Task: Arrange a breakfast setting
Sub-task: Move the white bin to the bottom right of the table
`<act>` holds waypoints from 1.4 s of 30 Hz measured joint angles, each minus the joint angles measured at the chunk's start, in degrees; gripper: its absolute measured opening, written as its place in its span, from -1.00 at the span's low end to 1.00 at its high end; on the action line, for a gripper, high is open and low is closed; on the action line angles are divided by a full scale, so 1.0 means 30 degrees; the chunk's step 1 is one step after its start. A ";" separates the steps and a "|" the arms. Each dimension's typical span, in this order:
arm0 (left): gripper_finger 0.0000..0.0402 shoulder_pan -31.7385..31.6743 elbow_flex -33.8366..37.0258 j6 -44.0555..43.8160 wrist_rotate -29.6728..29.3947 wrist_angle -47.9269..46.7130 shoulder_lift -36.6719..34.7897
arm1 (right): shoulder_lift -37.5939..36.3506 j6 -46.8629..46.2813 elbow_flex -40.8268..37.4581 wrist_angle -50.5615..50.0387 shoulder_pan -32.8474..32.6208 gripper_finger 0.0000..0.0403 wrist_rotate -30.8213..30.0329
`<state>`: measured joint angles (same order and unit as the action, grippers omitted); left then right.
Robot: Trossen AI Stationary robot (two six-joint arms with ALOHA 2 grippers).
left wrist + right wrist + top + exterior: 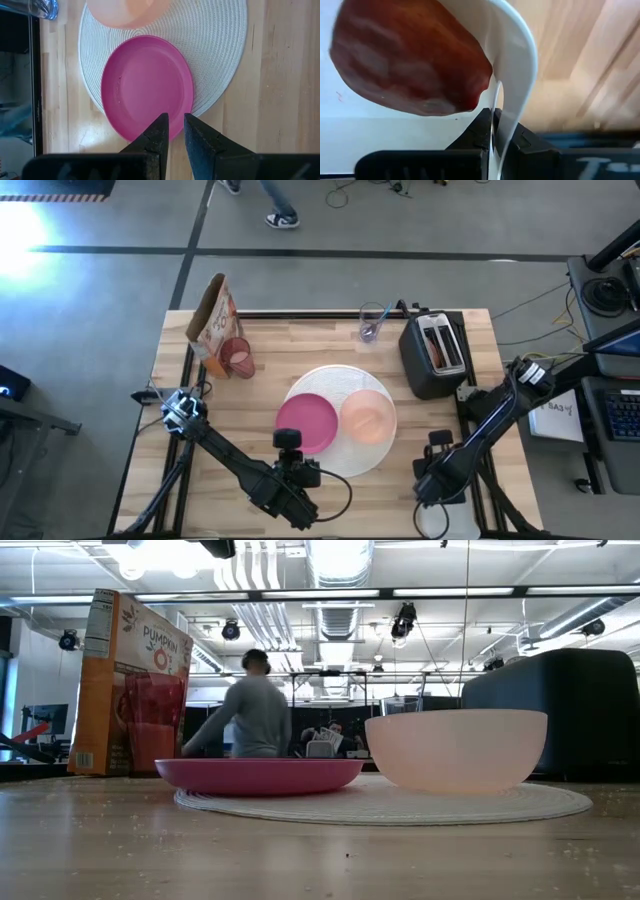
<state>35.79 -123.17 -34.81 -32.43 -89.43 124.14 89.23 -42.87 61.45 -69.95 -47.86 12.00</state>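
Observation:
A magenta plate [307, 423] and a peach translucent bowl [367, 417] sit side by side on a round white woven mat [345, 385] at mid-table. They also show in the low view: the plate [260, 775] and the bowl [455, 750]. A pink cup [238, 357] stands by a cereal box. A teal-handled spoon [380, 315] stands in a clear glass at the far edge. My left gripper [174, 120] is over the plate's near rim, its fingers a narrow gap apart; they do not touch it. My right gripper [497, 125] is shut on a white tub [517, 55] at the near right corner. My right gripper pinches the white tub's thin wall [506, 107] between its two fingers, one finger [472, 132] on the inner side and one on the outer. A red-brown lump [410, 55] lies inside the tub. Whether the tub rests on the table cannot be told.
A cereal box [213, 320] stands at the far left. A black two-slot toaster [437, 352] stands at the far right. The clear glass [372, 325] is left of the toaster. A person stands beyond the table's far edge [250, 715]. Bare wood lies along the near edge.

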 joint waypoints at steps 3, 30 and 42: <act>-0.79 0.0007 0.0000 0.0000 -0.0021 0.0000 0.0000 | -0.0011 -0.0375 -0.0007 -0.0386 -0.0305 -0.96 0.0682; -0.79 0.0036 0.0007 0.0333 -0.0029 0.0540 0.0000 | -0.0102 0.4612 -0.0240 -0.1611 -0.0712 -0.96 0.1009; -0.79 0.0036 0.0007 0.0423 -0.0021 0.0597 0.0000 | -0.0073 0.0765 -0.0277 -0.0414 -0.0720 -0.90 0.0962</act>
<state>35.90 -123.15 -33.54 -32.49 -87.64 124.14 89.01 -40.58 60.62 -71.19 -50.02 14.88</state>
